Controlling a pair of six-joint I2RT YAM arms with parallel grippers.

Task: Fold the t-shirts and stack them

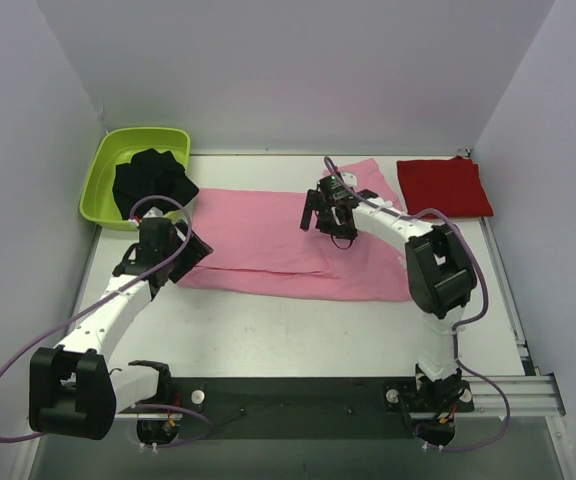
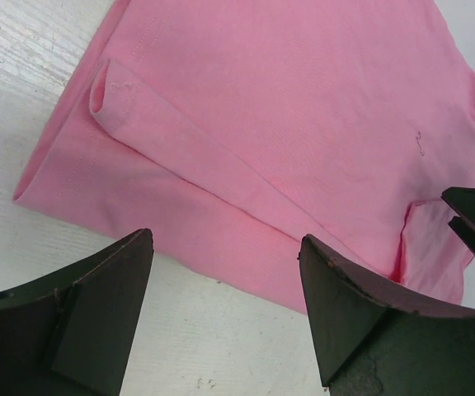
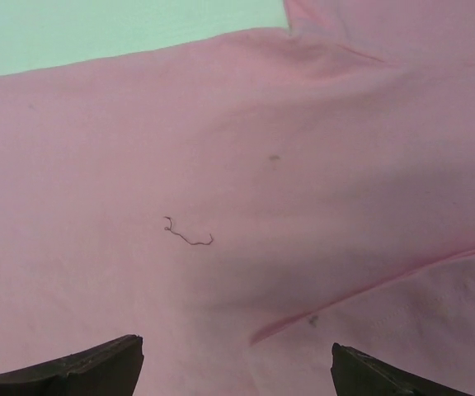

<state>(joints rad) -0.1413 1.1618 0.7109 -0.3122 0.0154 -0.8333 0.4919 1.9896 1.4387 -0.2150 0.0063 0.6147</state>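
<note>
1. Table (image 1: 318,330): we see a white work surface enclosed by pale walls, with both arm bases at its near edge.
2. Light pink t-shirt (image 1: 268,235): it lies spread out across the middle of the table, partly folded, with one layer lapping over another. In the left wrist view its (image 2: 303,107) hemmed edge is turned over onto the body of the cloth. The right wrist view is almost filled by it (image 3: 221,148).
3. Lime green tub (image 1: 93,185): it stands at the far left corner, just beside the pink shirt's left end.
4. Deep red t-shirt (image 1: 444,186): we find it folded into a flat rectangle at the far right corner, just beside the pink shirt's far right part.
5. Black cloth (image 1: 153,180): it sits bunched inside the tub.
6. Left gripper (image 1: 193,250) (image 2: 221,305): its jaws are spread wide over the pink shirt's near left edge, and nothing sits between them.
7. Right gripper (image 1: 326,225) (image 3: 237,371): its jaws are spread apart above the shirt's middle right area, gripping nothing. We cannot tell whether the tips touch the cloth.
8. Dark thread (image 3: 188,235): a short loose strand lies on the pink cloth ahead of the right gripper.
</note>
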